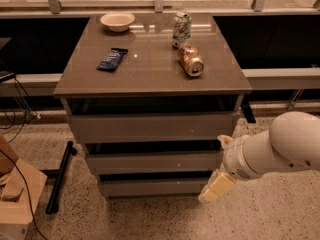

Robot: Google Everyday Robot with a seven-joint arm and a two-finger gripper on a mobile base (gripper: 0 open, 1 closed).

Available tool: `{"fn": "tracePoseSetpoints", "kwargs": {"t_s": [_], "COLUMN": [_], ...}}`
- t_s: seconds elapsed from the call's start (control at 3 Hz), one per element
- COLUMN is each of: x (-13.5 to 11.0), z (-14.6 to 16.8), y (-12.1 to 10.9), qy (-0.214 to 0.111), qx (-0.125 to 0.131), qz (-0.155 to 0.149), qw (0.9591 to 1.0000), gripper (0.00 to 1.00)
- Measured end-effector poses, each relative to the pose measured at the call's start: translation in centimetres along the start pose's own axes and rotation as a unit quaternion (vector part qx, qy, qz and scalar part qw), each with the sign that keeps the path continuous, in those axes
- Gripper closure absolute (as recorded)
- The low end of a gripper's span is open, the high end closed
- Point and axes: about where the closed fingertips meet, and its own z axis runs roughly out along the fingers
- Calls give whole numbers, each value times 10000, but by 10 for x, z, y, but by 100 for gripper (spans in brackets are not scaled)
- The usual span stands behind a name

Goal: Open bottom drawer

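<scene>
Three drawers are stacked under the grey-brown table point(100, 81) at the centre of the frame. The bottom drawer point(155, 187) lies lowest, just above the speckled floor point(280, 214), under the middle drawer point(152, 162) and the top drawer point(150, 127); a dark gap shows above each front. The white arm point(280, 146) enters from the right edge of the frame. Its hand point(216, 185) hangs at the right end of the bottom drawer's front, near the lower right corner of the table. The hand is open; whether it touches the drawer cannot be told. On the table top stand a pale bowl point(117, 21) at the upper left and an upright can point(181, 29) at the upper right. A second can point(190, 60) lies on its side just in front of the upright one. A dark blue wrapped bar point(112, 59) lies left of centre. A black pole point(60, 176) lies on the floor to the left of the drawers.
</scene>
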Motion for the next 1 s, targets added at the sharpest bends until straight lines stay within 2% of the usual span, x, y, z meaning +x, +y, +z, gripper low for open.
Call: {"fn": "tracePoseSetpoints", "kwargs": {"t_s": [0.33,0.67,1.0], "x": [-2,0,9], "z": [24,76,122], "y": [3,12,17], "qy": [-159,-553,-984], "qx": [-29,-148,-265], "qz": [69,286,607], "qw": [9998,9980,9929], "gripper": [0,0,0]}}
